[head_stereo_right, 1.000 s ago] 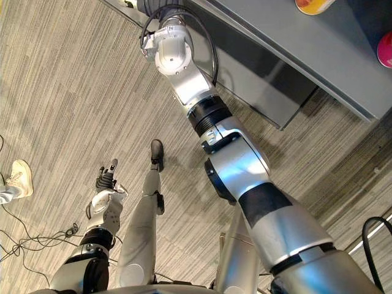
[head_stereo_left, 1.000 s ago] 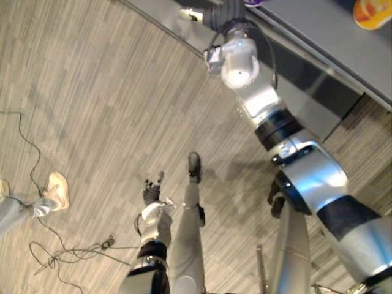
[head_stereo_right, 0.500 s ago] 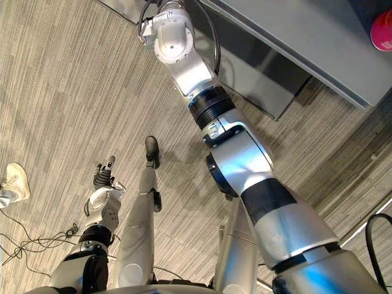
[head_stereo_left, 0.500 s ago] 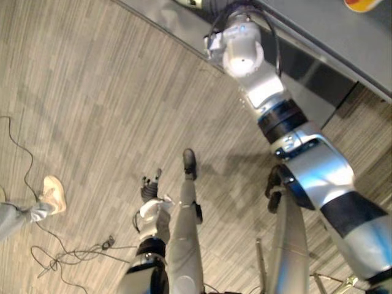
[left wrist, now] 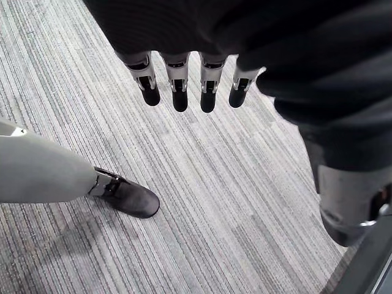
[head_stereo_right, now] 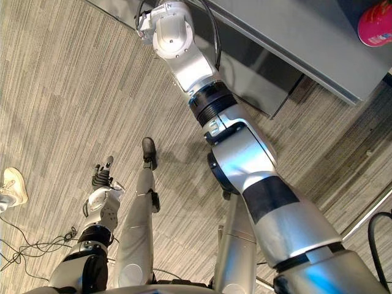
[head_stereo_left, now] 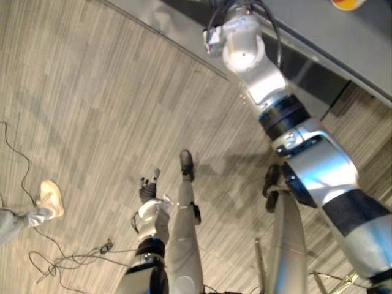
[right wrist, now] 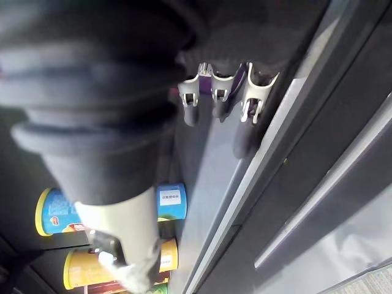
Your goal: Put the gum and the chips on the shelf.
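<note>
Hanging low beside the robot, the left hand [head_stereo_left: 147, 188] is straight-fingered and empty. The right hand [right wrist: 218, 101] is up at the edge of the shelf [head_stereo_right: 294, 30]; it is open and empty. Chip cans [right wrist: 56, 213] lie near its wrist; the gum cannot be picked out. It should clear the lip.
</note>
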### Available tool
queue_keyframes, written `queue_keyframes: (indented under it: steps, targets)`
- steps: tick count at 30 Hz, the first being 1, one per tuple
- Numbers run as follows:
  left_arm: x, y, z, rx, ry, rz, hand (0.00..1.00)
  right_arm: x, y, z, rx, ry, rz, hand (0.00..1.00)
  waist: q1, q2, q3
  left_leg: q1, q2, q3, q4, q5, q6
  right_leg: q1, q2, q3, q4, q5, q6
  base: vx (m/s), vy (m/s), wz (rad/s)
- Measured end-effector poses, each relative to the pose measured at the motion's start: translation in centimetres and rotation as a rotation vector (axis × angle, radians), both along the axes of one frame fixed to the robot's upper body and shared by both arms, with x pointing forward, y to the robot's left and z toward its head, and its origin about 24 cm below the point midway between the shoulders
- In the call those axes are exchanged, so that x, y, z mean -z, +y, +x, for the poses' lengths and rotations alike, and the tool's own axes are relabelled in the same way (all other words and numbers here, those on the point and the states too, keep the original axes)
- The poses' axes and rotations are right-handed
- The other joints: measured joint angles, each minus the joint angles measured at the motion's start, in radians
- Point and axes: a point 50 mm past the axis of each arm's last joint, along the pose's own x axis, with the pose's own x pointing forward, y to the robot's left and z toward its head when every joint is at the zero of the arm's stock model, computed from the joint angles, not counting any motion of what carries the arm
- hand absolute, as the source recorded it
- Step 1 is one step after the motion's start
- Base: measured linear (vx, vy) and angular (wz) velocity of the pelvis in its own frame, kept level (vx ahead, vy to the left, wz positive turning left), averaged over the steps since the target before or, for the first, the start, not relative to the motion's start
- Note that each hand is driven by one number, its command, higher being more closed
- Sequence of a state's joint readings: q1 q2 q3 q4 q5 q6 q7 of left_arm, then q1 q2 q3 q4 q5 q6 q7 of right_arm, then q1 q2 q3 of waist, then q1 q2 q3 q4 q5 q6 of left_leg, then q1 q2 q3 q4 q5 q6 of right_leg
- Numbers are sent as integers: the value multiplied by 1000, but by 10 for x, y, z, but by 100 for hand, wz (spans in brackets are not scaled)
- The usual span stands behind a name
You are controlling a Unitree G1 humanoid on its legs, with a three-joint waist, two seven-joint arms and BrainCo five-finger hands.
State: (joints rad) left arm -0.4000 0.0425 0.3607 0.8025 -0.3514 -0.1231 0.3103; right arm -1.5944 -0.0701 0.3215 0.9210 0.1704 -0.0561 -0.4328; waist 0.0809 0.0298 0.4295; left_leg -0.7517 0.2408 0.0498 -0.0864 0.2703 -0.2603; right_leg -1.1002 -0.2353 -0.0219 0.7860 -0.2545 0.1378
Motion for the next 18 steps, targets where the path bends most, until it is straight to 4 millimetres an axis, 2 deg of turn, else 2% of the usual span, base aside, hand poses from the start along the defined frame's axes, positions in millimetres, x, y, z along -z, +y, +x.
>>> queue_keyframes:
  steps: [14,18]
  targets:
    - [7,-2,-3,8,29,-4,0,-6,-11,4,40,-3,-14,0,-8,0,0,7,1,-1,2,0,0,8,1,-1,1,0,0,16,-63,0]
    - [6,-5,-2,23,29,1,0,-1,-13,8,57,20,-26,0,-10,0,1,29,2,-2,3,0,-1,31,1,-3,3,0,0,14,-64,-2]
